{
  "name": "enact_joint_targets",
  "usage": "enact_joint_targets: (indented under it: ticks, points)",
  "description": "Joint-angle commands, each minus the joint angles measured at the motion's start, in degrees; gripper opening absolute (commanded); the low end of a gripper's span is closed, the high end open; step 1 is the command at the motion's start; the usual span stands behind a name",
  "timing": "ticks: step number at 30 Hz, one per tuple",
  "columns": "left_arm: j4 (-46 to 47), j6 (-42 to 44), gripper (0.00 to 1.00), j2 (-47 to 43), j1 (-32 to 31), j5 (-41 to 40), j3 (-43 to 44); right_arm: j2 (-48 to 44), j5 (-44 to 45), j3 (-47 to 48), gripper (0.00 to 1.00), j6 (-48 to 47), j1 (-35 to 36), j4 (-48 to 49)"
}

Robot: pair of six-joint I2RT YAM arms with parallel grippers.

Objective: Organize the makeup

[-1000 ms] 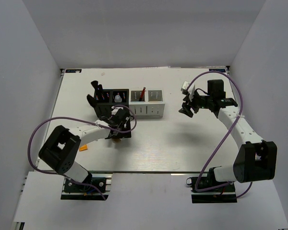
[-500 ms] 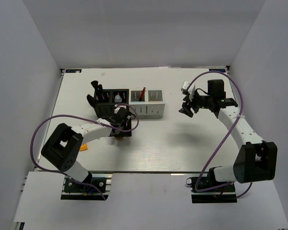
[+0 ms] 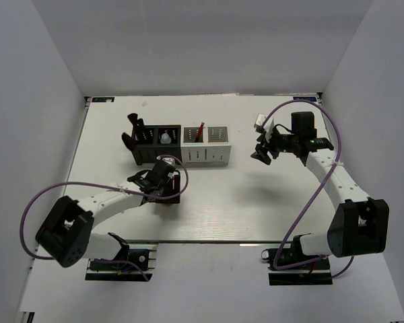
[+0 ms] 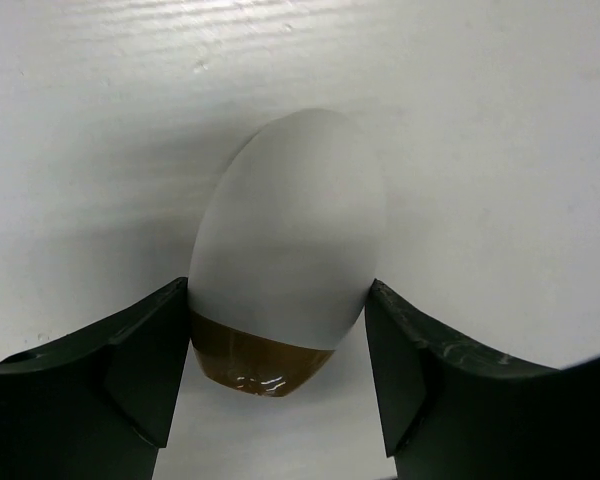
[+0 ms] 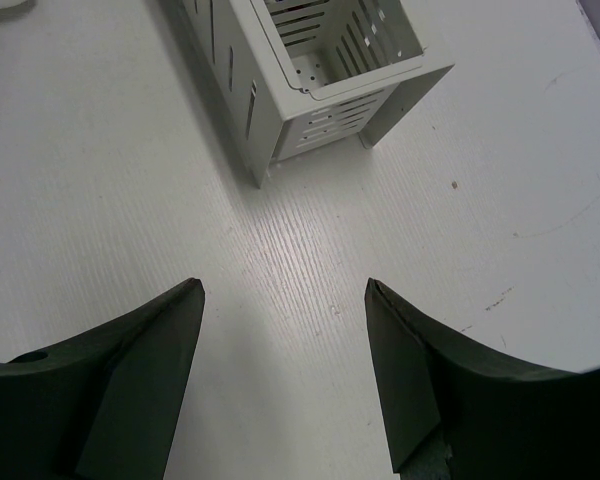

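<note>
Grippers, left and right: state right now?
Left gripper: closed on the white and brown oval object, which lies on the table.
Right gripper: open, holding nothing.

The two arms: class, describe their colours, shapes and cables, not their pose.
The left arm and right arm have white tubular links between bulky black joint housings. A purple cable loops loosely along each. The left gripper and right gripper are black, each with two broad fingers with curved inner edges.
</note>
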Motion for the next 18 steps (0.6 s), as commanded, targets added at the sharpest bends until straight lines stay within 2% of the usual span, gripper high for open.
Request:
enact_joint_targets:
  ticks: [1, 18]
  points:
    - [-1.67, 1.65, 0.34, -6.32, -0.32, 5.15, -0.78, -1.12, -1.32, 0.29, 0.72, -0.06, -0.05, 0.49]
    - [-1.32, 2.88, 0.33, -8.87, -0.32, 6.56, -0.86, -2.17, -1.94, -1.03, 0.72, 0.2, -0.05, 0.4]
